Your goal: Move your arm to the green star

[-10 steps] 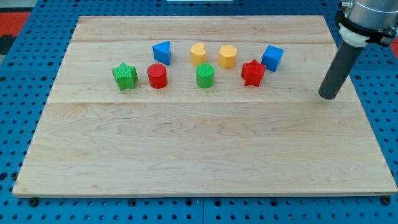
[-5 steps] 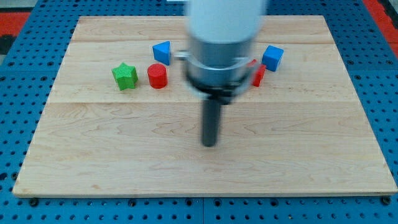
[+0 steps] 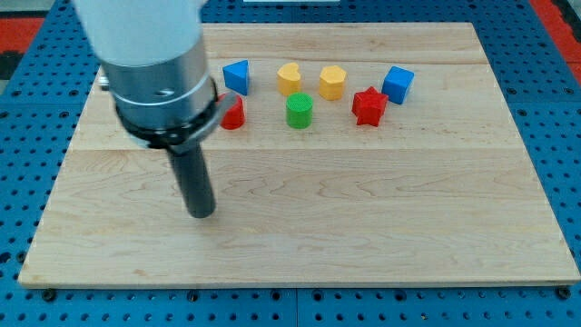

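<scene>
My tip (image 3: 201, 213) rested on the bench (image 3: 363, 227), toward the view's lower left, well below the row of blocks. The green star was hidden (the arm's body covered that spot). The red cylinder (image 3: 235, 113) peeked out beside the arm, with the green cylinder (image 3: 299, 111) further right. No claw showed, only a rod.

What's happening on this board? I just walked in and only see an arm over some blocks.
An arm with a rod is heading for the green star, which its body now hides. My tip rests on the bare wood board, toward the view's bottom from the half-hidden red cylinder. The other blocks sit in a row to the view's right, untouched.
</scene>
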